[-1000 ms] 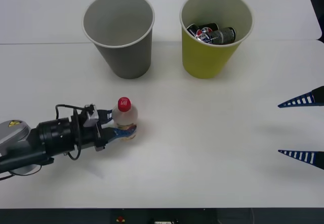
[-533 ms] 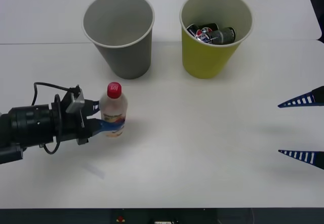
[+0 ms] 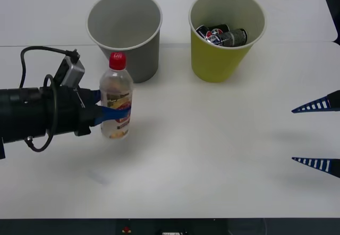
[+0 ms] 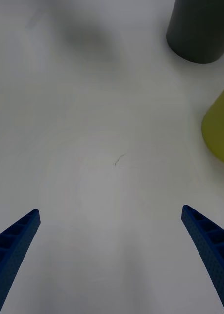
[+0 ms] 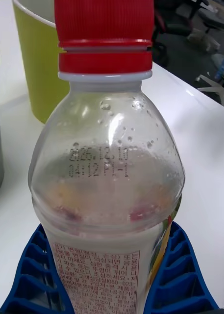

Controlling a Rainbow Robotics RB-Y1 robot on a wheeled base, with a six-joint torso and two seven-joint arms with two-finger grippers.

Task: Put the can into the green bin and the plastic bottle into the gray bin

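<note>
A plain white table [image 3: 212, 155] fills my screen, with a seam running across it behind the bins. My left gripper [image 3: 109, 115] has its blue ribbed fingers [image 5: 178, 274] pinched around the label of the small clear plastic bottle with a red screw cap [image 3: 116, 98], holding it upright above the tabletop, just in front of the large gray cup-shaped bin [image 3: 125, 35]. Beside that bin stands the large yellow-green cup-shaped bin [image 3: 226, 35] with dark cans [image 3: 223, 35] lying inside it. My right gripper [image 3: 316, 134] waits at the table's right edge, fingers spread wide. I judge the bottle step is underway — next I must carry it over the gray rim before letting go.
</note>
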